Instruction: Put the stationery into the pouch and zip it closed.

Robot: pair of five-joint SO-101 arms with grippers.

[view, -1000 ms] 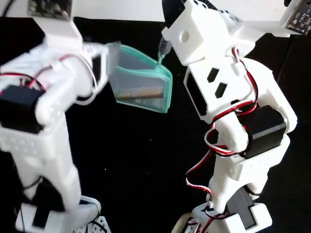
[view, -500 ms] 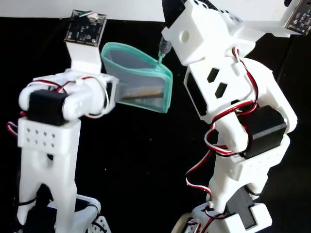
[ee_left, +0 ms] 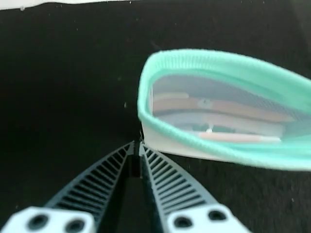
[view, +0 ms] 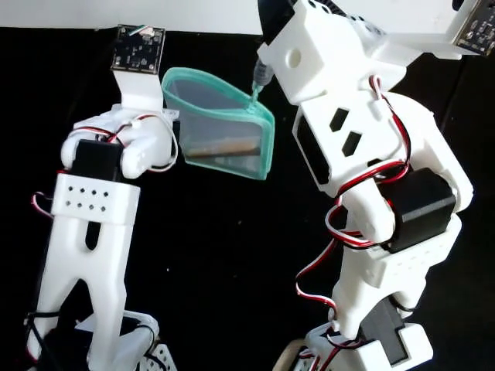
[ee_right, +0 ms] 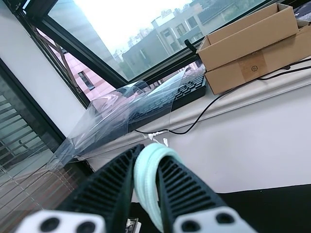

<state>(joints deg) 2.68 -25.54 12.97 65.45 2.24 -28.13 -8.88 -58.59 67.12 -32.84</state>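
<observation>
The pouch (view: 224, 124) is clamped by the right gripper (ee_right: 148, 152). The left gripper (ee_left: 136, 144) is closed, seemingly on its corner.

Black table (view: 216, 255), white arm bases (view: 363, 344) standing at near edge

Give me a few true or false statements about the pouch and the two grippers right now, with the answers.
The pouch is zipped closed. False: its mouth gapes open.
Stationery lies inside the pouch. True.
The right gripper is clamped on the pouch's teal edge. True.
The left gripper is spread wide open. False: it is shut on the pouch's end.
</observation>
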